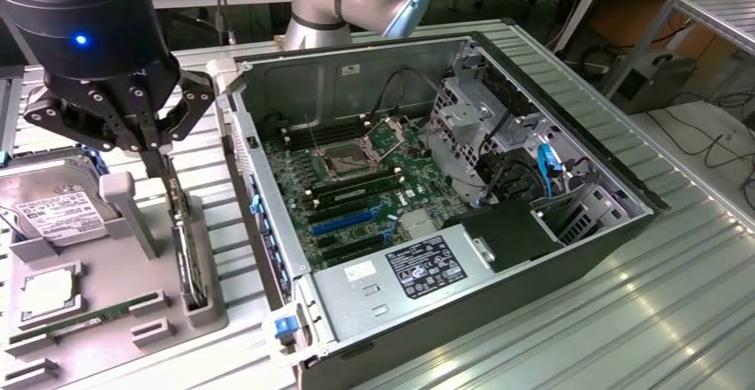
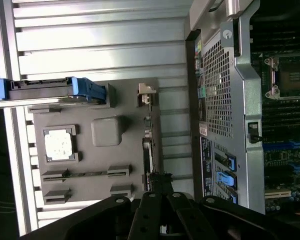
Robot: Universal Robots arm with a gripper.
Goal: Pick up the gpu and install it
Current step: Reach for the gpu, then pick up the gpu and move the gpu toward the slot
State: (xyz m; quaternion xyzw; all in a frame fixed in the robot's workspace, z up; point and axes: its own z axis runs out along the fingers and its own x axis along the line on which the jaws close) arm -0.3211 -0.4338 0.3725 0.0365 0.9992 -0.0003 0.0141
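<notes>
- My tool is drawn almost fully closed, its tips coming together on the far end of the gpu. I judge this to be a pinch on the card's upper edge.
- The gpu stands on edge in a slot of the grey fixture tray, along the side nearest the open computer case. It is not yet lifted out.
- The grip is at one end, not the middle. If the card binds in its slot, it could pivot between the tips and come out crooked.
- The pinch covers only a thin edge, so the hold is shallow. A snag in the slot could slide the card free, or drag the light tray across the table.
- The tray's upright grey post and the hard drive stand just beside my tool. Any sideways drift here could knock one of them.
- The processor lies nearer the tray's front, well away from the card. I expect no trouble there.
- The case wall stands between the tray and the motherboard. A low carry could catch the card's bracket on that rim.
- The blue expansion slots lie close together beside the power supply. A card tilted in my grip could meet the wrong slot or press down off line.
</notes>
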